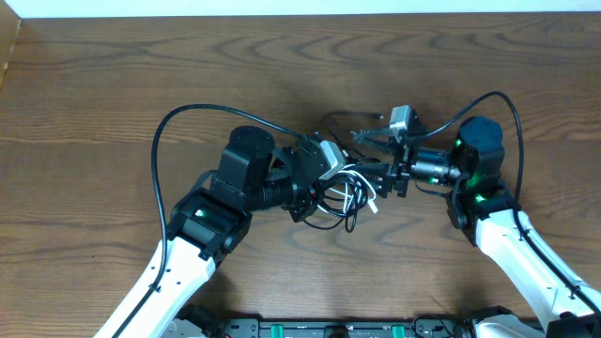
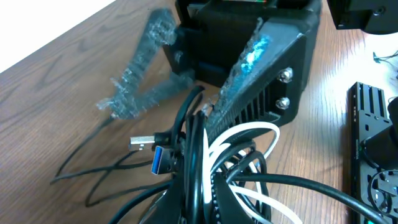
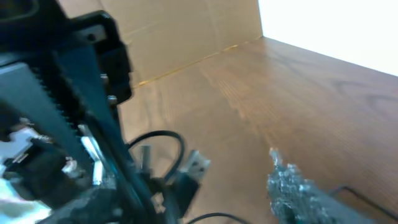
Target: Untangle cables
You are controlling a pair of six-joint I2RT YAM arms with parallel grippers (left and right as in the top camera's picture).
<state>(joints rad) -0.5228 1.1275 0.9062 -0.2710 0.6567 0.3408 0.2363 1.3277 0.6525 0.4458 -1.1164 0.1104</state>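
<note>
Cables (image 1: 354,199): a small knot of thin black cords with one white cord (image 2: 249,132) looped through it, lying at centre frame in the overhead view, between the two arms. Not separated yet. The loops overlap and a few loose black strands trail onto the bench (image 1: 113,84) toward the lower left of the left wrist view. A silver plug (image 2: 143,143) with a blue-tipped one beside it sticks out of the bunch at centre left of that view.

Left gripper (image 1: 336,188): pressed together. The cords converge at it in the bottom centre of its own camera, so it looks to be pinching the bunch as an anchor.

Right gripper (image 2: 161,112): fingers spread well apart, reaching in from the top of the left wrist view, with a black loop rising between them. Nothing pinched. The right wrist view is too blurred to add much.

Step in hand, as I read it: one side anchors while the other goes in for a strand. The next move calls for closing on a single cord or a plug end, not the whole bunch, then drawing it away from the anchor slowly so the loops slip rather than tighten.
</note>
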